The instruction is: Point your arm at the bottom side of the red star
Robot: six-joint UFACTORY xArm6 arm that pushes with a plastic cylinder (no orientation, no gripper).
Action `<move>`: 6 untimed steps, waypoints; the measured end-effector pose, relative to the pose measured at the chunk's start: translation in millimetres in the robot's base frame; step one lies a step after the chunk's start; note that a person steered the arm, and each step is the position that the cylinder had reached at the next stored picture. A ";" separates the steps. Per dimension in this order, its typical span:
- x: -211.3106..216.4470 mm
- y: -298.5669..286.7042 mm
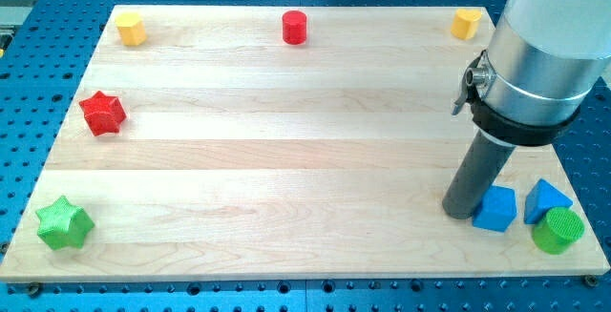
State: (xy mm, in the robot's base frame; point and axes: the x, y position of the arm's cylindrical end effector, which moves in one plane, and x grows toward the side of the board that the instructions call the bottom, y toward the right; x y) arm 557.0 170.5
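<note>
The red star (pixel 102 113) lies near the board's left edge, about halfway up. My tip (pixel 462 214) is at the lower right of the board, far to the right of the red star and lower in the view. The tip stands right beside the left side of a blue cube (pixel 495 208).
A green star (pixel 64 223) sits at the bottom left. A yellow block (pixel 131 28) is at the top left, a red cylinder (pixel 295 27) at top centre, a yellow block (pixel 465 23) at top right. A blue triangular block (pixel 546 198) and a green cylinder (pixel 558 230) sit at bottom right.
</note>
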 end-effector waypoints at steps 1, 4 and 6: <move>0.0 8.6; -15.1 -92.4; -43.5 -264.8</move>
